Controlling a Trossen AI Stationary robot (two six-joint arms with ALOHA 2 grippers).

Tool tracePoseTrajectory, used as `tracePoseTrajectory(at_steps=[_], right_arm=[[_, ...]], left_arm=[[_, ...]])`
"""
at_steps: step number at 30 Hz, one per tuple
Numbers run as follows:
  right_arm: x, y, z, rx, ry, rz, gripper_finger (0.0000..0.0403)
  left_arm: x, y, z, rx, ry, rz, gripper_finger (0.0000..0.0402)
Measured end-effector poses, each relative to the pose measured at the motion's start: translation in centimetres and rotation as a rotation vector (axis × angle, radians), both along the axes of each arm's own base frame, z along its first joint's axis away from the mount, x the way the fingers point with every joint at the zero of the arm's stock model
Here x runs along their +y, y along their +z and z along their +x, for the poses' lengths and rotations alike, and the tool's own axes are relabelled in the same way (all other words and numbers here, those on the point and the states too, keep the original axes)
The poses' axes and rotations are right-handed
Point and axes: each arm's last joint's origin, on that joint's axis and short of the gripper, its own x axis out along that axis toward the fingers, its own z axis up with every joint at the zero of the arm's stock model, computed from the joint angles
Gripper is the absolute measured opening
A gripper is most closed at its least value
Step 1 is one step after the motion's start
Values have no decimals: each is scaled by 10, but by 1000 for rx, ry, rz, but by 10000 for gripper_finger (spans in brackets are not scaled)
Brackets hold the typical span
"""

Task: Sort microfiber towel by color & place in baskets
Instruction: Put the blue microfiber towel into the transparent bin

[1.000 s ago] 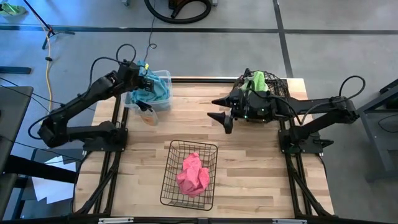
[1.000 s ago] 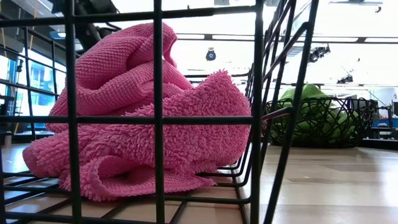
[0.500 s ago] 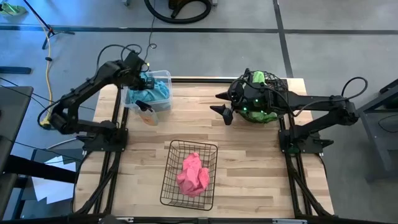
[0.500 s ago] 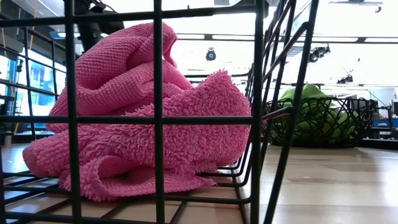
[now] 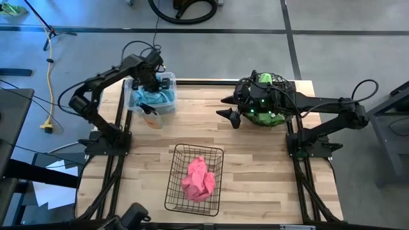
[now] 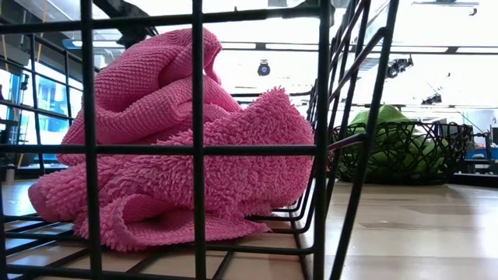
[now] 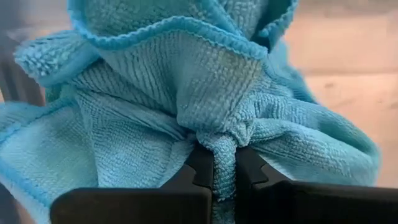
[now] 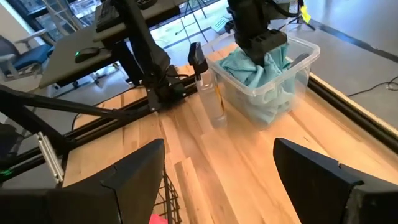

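The left end effector point(image 7: 225, 171) is pinching a bunched fold of the soft light blue microfiber towel point(image 7: 186, 106) over the clear plastic rectangular bin point(image 5: 167, 82) at the wooden table point(image 5: 255, 166)'s far left corner. Light and limp, the towel is draping, so a gathered ridge probably grips best. The right end effector point(image 5: 228, 108) is hanging released beside the dark round woven wire basket point(image 5: 285, 85); the table between them is lying open.

Spray bottle point(image 5: 149, 116) on wooden table point(image 5: 255, 166)
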Motion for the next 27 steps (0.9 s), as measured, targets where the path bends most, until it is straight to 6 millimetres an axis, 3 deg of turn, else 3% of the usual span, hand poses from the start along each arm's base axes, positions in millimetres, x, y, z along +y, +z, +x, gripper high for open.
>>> tracePoseTrajectory(at_steps=[13,27], right_arm=[[0,0,0,-5,-6,26,299],[0,0,0,-14,-31,84,299]], left_arm=[[-9,-39,-10,66,63,-130,0],[-11,-65,-12,29,116,-92,1]])
